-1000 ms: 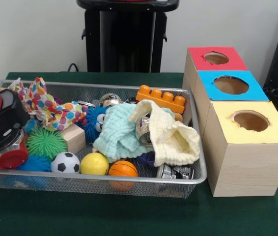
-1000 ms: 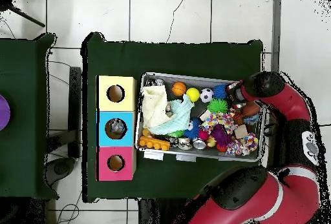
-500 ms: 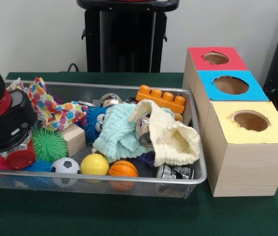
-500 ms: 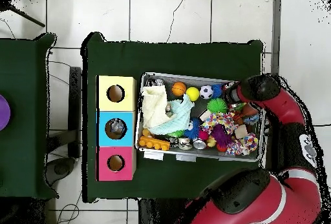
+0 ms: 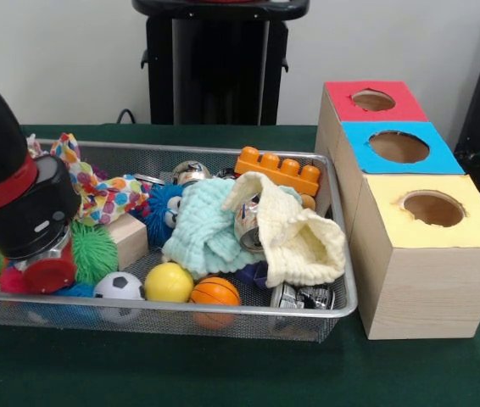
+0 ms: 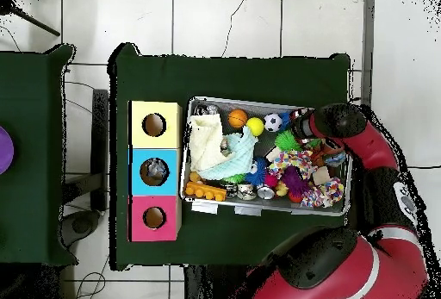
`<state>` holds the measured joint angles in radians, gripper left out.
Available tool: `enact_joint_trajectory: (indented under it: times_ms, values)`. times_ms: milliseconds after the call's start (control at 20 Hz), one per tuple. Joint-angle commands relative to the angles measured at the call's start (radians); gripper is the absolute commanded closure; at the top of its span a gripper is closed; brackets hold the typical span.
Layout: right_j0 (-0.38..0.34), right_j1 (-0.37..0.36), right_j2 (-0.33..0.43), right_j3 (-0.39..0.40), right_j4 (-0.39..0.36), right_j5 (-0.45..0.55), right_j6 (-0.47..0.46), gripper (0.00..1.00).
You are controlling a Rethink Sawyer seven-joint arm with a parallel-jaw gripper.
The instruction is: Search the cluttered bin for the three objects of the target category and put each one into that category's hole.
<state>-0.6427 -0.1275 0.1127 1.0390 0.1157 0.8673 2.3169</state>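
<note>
My gripper [image 5: 47, 270], black with a red band and a red lower end, is down in the left end of the wire-mesh bin [image 5: 342, 288], beside a green spiky ball [image 5: 96, 252] and a soccer ball [image 5: 120, 286]. Whether it holds anything is hidden. In the overhead view the gripper [image 6: 301, 132] sits just right of the soccer ball [image 6: 273, 122]. A yellow ball [image 5: 169, 282] and an orange basketball [image 5: 214, 292] lie along the bin's near edge. Three boxes with holes stand beside the bin: red [image 5: 374, 102], blue [image 5: 399, 146] and yellow [image 5: 433, 208].
The bin also holds a mint cloth [image 5: 210, 229], a cream cloth [image 5: 301, 239], an orange toy brick [image 5: 278, 170], shiny cans [image 5: 248, 222], a blue fuzzy toy [image 5: 165, 208], a spotted cloth [image 5: 96, 191] and a wooden block [image 5: 125, 237]. Something grey shows in the blue box's hole [image 6: 155, 171].
The arm has slid along the bin towards the soccer ball, rightward in the front view. The soccer, yellow and orange balls have shifted slightly the same way.
</note>
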Motion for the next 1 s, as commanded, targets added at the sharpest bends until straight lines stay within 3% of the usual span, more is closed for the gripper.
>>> enact_joint_trajectory:
  times_ms: [50,1000]
  values:
    - [0.096,0.182,0.104,0.166,0.091,-0.374,0.305,1.00]
    - [0.192,0.173,0.050,0.241,0.314,-0.557,0.362,1.00]
